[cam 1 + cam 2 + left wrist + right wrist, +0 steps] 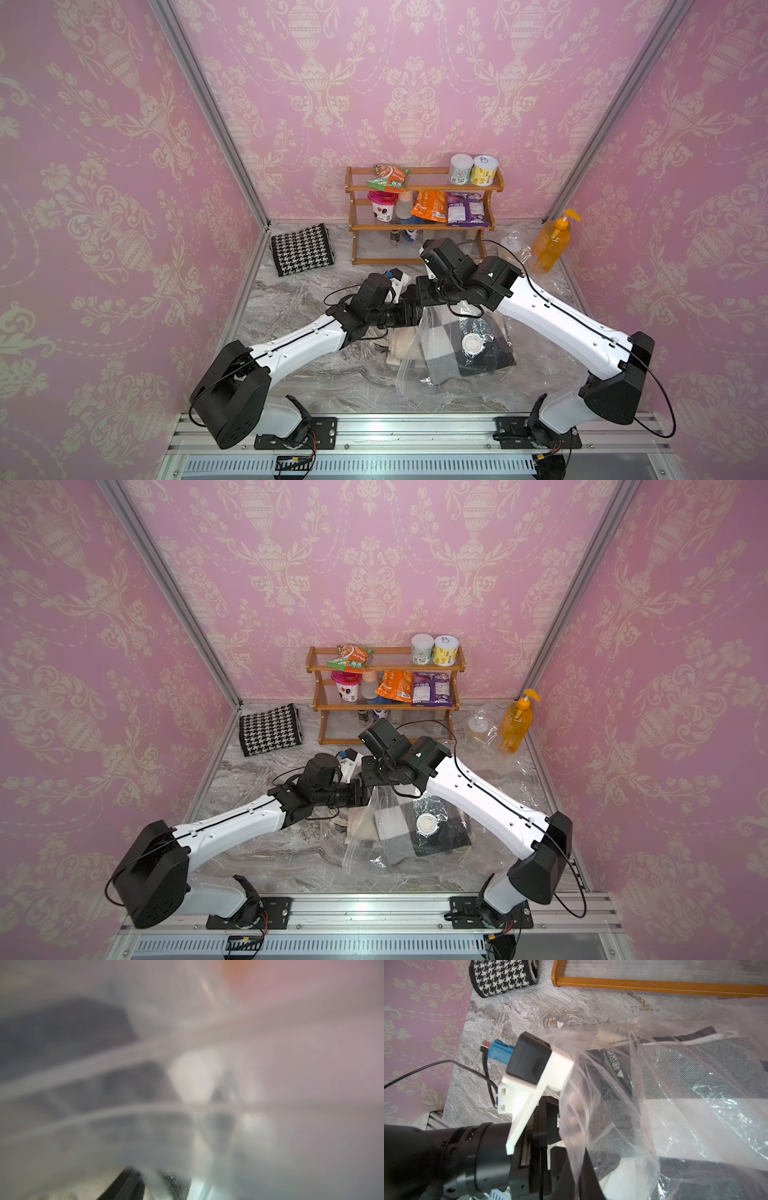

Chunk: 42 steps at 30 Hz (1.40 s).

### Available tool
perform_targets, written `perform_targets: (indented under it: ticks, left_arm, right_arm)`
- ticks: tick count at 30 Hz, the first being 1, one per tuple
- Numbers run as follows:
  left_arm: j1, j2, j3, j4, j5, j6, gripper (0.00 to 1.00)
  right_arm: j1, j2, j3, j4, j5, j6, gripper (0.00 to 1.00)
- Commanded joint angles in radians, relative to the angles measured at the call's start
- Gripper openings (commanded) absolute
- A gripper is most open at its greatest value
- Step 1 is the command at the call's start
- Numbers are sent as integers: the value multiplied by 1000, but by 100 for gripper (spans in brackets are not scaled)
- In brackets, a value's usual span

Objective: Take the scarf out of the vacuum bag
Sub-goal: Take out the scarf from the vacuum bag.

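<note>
R pincer [576, 1176] is clamped tight on a gathered edge of the vacuum bag [419, 374], holding it up off the bench [291, 316] just in front of the wooden rack [419, 226]. Prob. to keep the mouth open. L pincer [417, 313] pokes in at that raised mouth. Its cam is smeared w/ plastic, so I can't tell if it has cloth.

Scarf [449, 365], grey/black/white blocks, lies inside the bag under the valve cap [472, 344], in front of the rack.

Bench is smooth grey marble-look. Houndstooth cloth [302, 248] sits left of the rack, orange pump bottle [550, 245] right of it. Pink damask walls on 3 sides.
</note>
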Motion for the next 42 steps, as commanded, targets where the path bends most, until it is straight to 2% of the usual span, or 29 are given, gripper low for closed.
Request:
perform_targets:
  ticks: [1, 18, 27, 29, 32, 34, 36, 42]
  left_arm:
    - [-2, -56, 17, -29, -33, 40, 70]
    - [1, 50, -3, 34, -80, 40, 69]
    - [24, 137, -37, 143, -51, 8, 65]
    - [27, 137, -31, 157, -37, -2, 59]
    - [27, 114, -23, 151, -34, -2, 28]
    - [28, 88, -18, 136, -39, 3, 13]
    - [28, 57, -10, 107, -44, 14, 2]
    - [28, -13, 4, 19, -69, 50, 0]
  right_arm:
    - [-8, -12, -14, 20, 17, 1, 8]
    - [-34, -39, -58, 12, -6, -8, 8]
    - [-33, -50, -22, -20, 2, -6, 8]
    - [-33, -45, -23, -25, 1, -4, 8]
    - [-33, -42, -23, -24, 1, 0, 8]
    - [-33, -41, -21, -23, 1, 0, 8]
    - [-33, -40, -20, -24, 1, 0, 8]
    - [-34, -38, -19, -18, 15, 1, 8]
